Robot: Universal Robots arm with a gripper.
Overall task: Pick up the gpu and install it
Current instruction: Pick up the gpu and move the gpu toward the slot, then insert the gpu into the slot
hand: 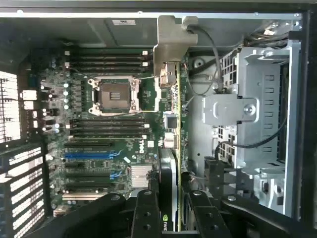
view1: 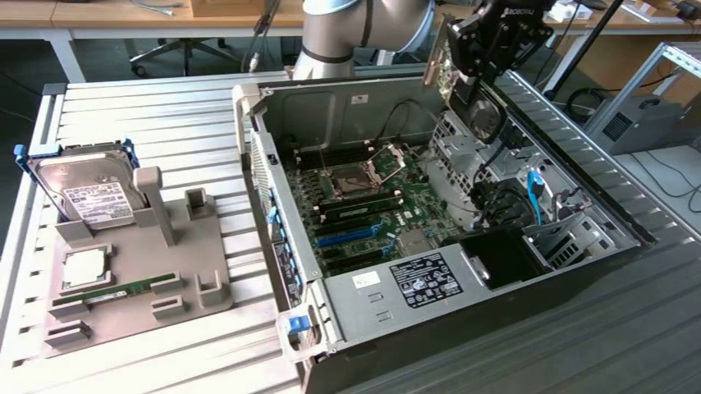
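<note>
Gripper (hand: 171, 196) clamped on the gpu (hand: 169, 148), held edge-on over the motherboard (hand: 109, 134); judged light, stiff, fragile, best pinched across its flat faces, away from edge contacts.

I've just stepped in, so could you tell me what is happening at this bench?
The arm's gripper holds the gpu on edge, above the open case and its motherboard. The card is not yet seated. A hard drive and RAM stick sit on the holder beside the case.
</note>
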